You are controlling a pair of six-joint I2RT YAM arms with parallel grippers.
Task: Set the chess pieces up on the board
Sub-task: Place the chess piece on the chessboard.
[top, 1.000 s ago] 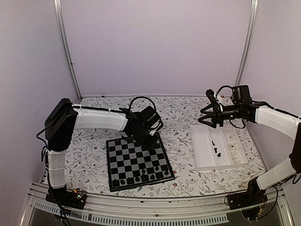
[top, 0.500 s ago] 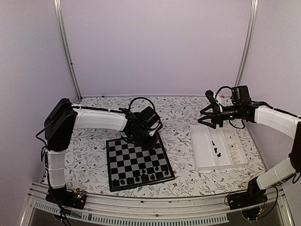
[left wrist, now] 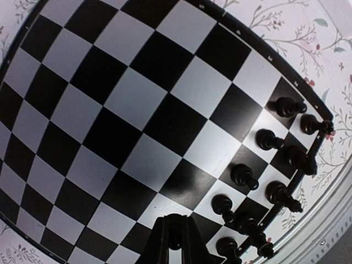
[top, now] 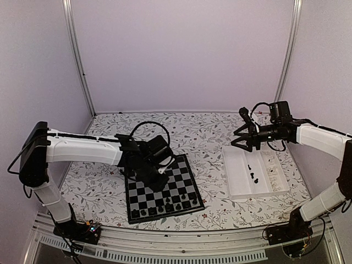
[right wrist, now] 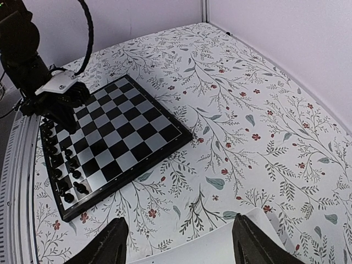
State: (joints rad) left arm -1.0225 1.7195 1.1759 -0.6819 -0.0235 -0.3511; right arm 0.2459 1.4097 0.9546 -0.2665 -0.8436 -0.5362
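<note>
Black pieces (left wrist: 245, 177) filled part of two rows at the board's (top: 176, 190) near edge; a few lay in the tray (top: 234, 181). My left gripper (left wrist: 175, 223) was pinched closed over the board, whether on anything I couldn't tell. My right gripper (right wrist: 179, 242) gaped empty by the tray.

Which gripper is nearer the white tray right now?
Right. The right gripper hangs above the tray at its far end; the left gripper is over the chessboard, well away from it.
</note>
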